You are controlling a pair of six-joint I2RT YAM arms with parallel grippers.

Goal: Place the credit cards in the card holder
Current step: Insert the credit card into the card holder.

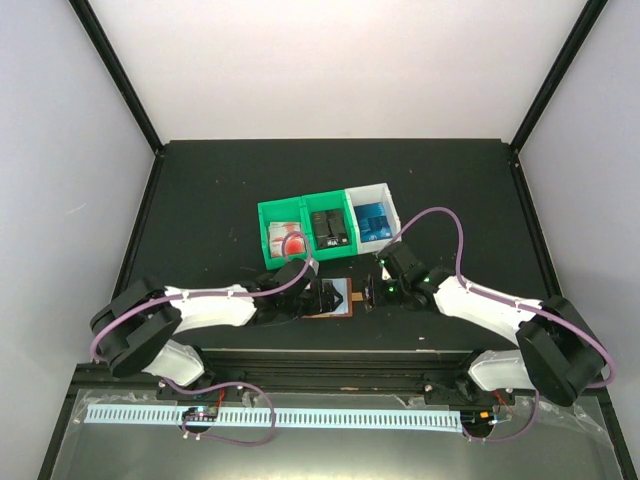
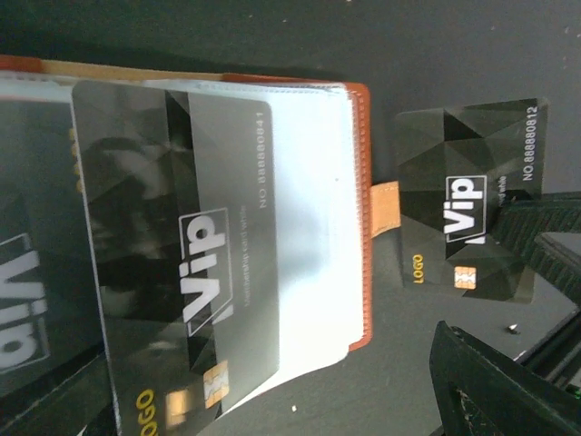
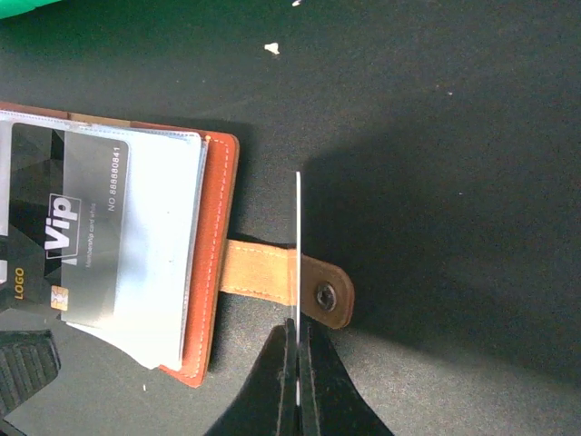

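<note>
The card holder [image 1: 340,298] lies open on the black table, its reddish-brown edge [image 2: 361,227] and snap tab [image 3: 300,283] pointing right. A black VIP credit card [image 2: 182,263] lies partly in a clear pocket [image 3: 154,236] of the holder. My left gripper [image 2: 272,409] is open over this card, one finger [image 2: 495,391] showing at the lower right, and it holds nothing. My right gripper [image 3: 298,363] is shut on a second black credit card [image 2: 472,195]. That card stands on edge [image 3: 298,245] above the snap tab.
Behind the holder stands a green bin [image 1: 268,215] with red-and-white cards [image 1: 290,241] and black cards [image 1: 328,228]. A white bin [image 1: 390,195] beside it holds blue cards [image 1: 375,222]. Both arms meet near the table's front edge.
</note>
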